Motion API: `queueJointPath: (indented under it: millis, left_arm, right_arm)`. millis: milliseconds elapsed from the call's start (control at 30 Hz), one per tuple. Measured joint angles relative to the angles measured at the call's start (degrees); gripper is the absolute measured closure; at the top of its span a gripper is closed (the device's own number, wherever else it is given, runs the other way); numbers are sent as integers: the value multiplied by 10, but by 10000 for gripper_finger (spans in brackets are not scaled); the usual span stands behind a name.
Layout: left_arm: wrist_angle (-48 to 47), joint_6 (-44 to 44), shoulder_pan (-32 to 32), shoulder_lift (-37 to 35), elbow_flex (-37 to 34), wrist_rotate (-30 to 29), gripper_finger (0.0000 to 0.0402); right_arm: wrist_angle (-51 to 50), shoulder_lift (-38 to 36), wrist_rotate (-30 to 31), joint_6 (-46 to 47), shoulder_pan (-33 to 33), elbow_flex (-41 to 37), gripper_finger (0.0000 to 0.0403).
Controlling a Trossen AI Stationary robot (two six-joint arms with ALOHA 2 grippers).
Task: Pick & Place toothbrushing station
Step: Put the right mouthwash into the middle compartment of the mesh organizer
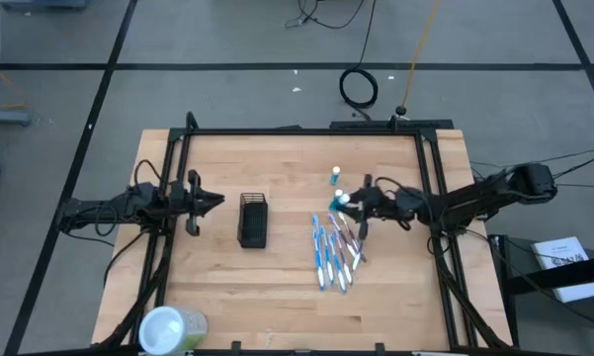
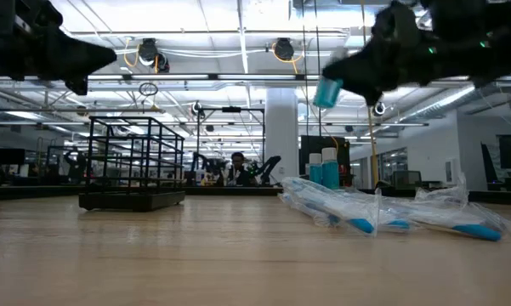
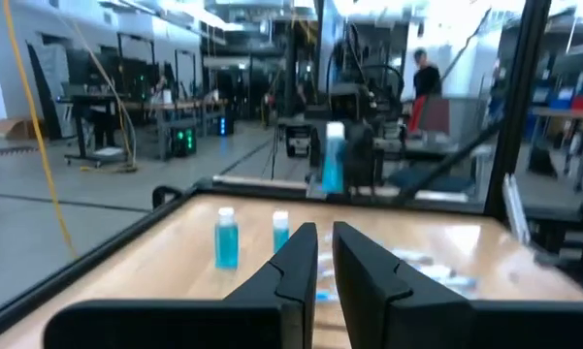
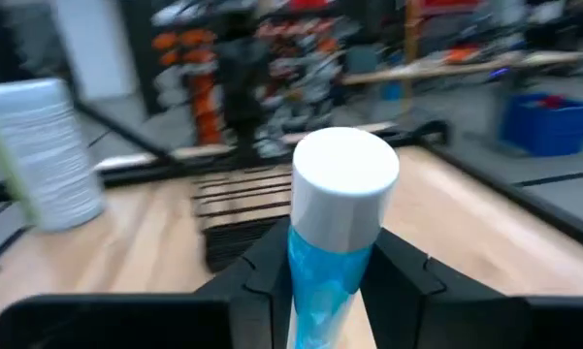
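Right claw [image 1: 354,204] clenched on a bottle [image 4: 332,242], lifted clear of the counter [image 1: 277,272]. Holder [image 1: 252,220] well off toward the left claw [image 1: 215,201], itself shut and empty.

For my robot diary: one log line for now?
right gripper: holds small bottle in the air | left gripper: shut, waiting | black basket: empty

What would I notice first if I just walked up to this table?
Probably the right pincer lifting a small blue bottle with a white cap above a pile of wrapped toothbrushes on the table's right side. Next, the black mesh holder standing empty left of the middle, with the left pincer waiting beside it, shut.
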Motion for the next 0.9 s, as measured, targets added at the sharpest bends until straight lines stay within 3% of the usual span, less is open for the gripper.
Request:
queueJointPath:
  millis: [100, 267, 600, 700, 900]
  left_arm:
    - [34, -26, 0, 0, 1, -2, 360]
    - [44, -62, 0, 0, 0, -6, 360]
    - [49, -104, 0, 18, 0, -38, 360]
    - [64, -135, -2, 46, 0, -35, 360]
    - [192, -162, -2, 158, 0, -55, 360]
  right_arm:
    - [-67, 10, -39, -21, 0, 63, 315]
    - [-78, 46, -100, -45, 0, 110, 315]
    - [-13, 137, -100, -36, 0, 121, 314]
    - [-17, 158, -100, -36, 0, 138, 314]
    - [-18, 189, -119, -36, 0, 162, 314]
